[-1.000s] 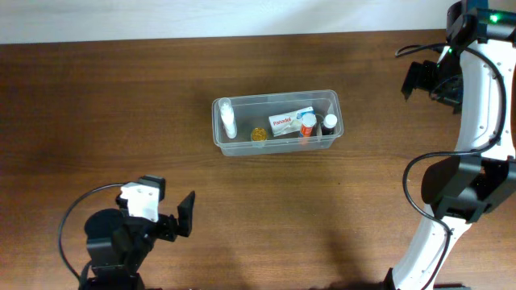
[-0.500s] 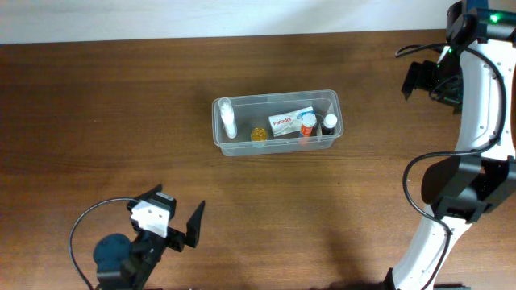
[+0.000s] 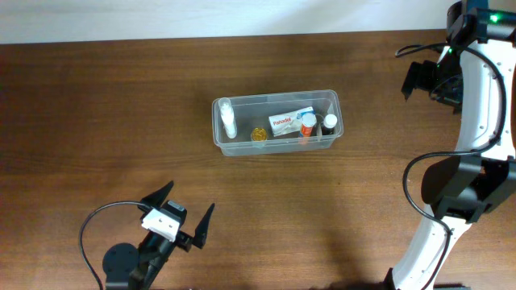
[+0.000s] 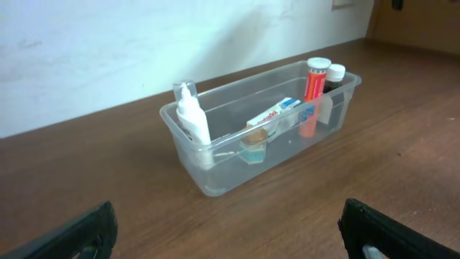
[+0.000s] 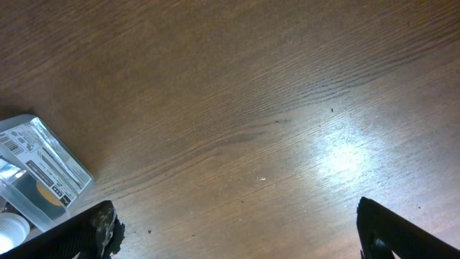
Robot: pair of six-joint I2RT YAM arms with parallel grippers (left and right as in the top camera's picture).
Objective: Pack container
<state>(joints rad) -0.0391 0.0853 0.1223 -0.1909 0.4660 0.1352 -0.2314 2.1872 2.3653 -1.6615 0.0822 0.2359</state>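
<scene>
Container loaded, both grippers well apart from it.
Container (image 3: 274,95) just above frame centre, holding bottles (image 3: 228,119) and box (image 3: 291,122). Left gripper (image 3: 184,208) lower left, right gripper (image 5: 233,234) upper right: jaws spread wide, empty.

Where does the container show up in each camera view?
Overhead: container just above the centre.
Left wrist: container in the middle of the picture.
Right wrist: only one corner of the container, at the lower left edge.
Shared landmark: white bottle at one end, also in left wrist.

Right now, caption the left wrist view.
Clear container on a wooden table, holding bottles and a box, framed by the open left gripper.
</scene>
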